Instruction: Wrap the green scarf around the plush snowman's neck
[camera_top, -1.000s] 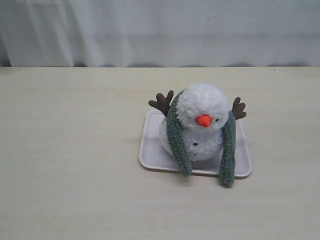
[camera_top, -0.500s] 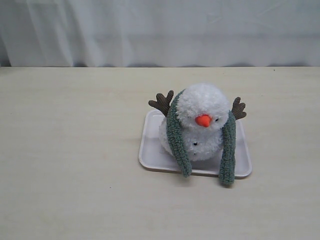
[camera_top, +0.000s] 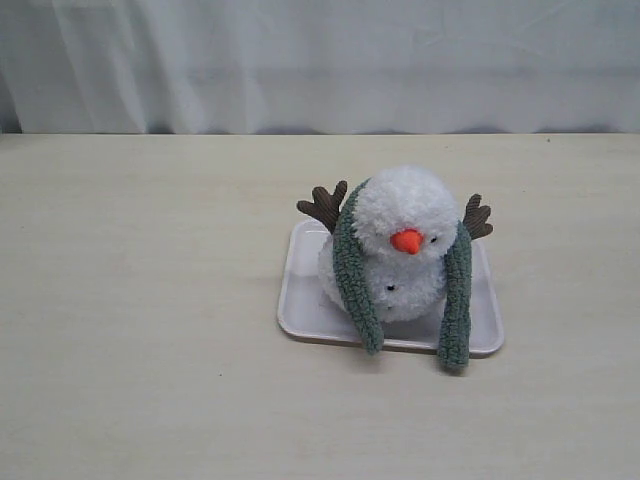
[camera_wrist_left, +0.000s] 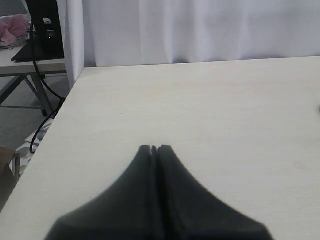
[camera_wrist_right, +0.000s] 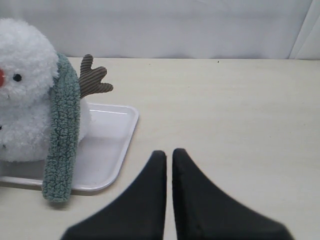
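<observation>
Looking from the left, you find the left gripper (camera_wrist_left: 154, 148) closed and empty above the table (camera_top: 140, 300). The green scarf (camera_top: 352, 275) hangs down both sides of the plush snowman (camera_top: 405, 205) on the white tray (camera_top: 296, 300). It seems soft and light, so take an end near its tip and mind the tray rim. The right gripper (camera_wrist_right: 166, 152), closed and empty, has open table around it.
</observation>
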